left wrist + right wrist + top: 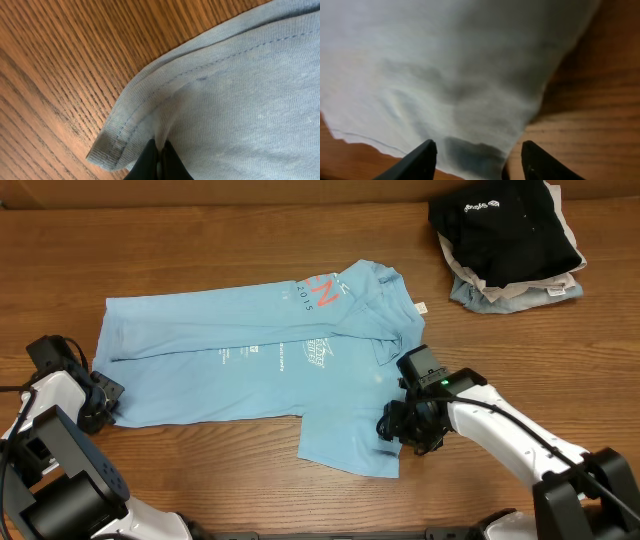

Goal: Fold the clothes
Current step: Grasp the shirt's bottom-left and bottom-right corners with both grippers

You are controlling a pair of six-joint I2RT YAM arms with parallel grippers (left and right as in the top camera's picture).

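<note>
The clothes, a light sky-blue T-shirt (250,360) with white print, lie flat on the wooden table with the upper part folded over. My left gripper (97,402) is at the shirt's lower left corner. In the left wrist view it (161,148) is shut on a pinch of the blue fabric (240,100) just inside the hemmed corner. My right gripper (392,426) is at the right edge of the shirt's lower flap. Its jaws (477,146) stand apart, with the edge of the fabric (445,65) lying between the two black fingers (422,157).
A black garment (505,230) with a small white logo lies on top of beige and grey-blue folded garments (515,292) at the back right. Bare wood (230,480) runs along the table's front edge.
</note>
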